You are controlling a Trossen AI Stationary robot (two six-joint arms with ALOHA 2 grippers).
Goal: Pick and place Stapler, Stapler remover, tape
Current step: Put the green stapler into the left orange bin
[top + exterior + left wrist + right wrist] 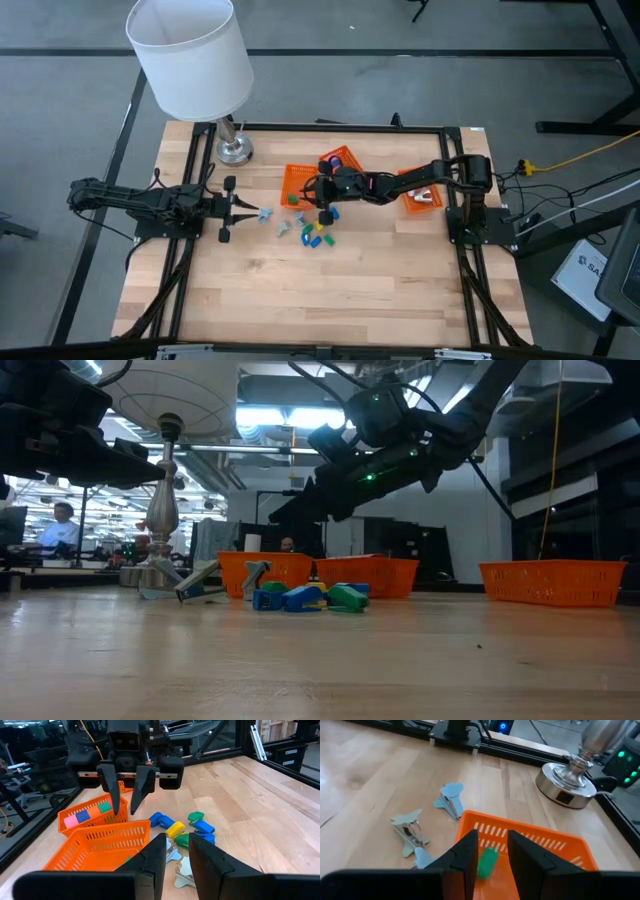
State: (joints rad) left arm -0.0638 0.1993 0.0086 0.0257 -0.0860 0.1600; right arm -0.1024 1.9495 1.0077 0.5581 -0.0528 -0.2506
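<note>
My right gripper (126,810) hangs open over an orange basket (110,840), fingers slanting down, with nothing between them. A green blocky stapler (487,862) lies inside that basket below the fingers. More small staplers, blue, yellow and green (318,236), lie in a heap on the table beside the basket. Pale blue stapler removers (410,827) lie flat on the wood toward the left arm. Coloured tape rolls (338,160) sit in a second orange basket behind the first. My left gripper (246,209) rests at the table's left, open by a narrow gap, just short of a remover (265,215).
A white-shaded lamp (190,55) stands on its metal base (234,150) at the far left. A third orange basket (422,200) sits under the right arm near the right edge. Bare wood stretches along the table's near half.
</note>
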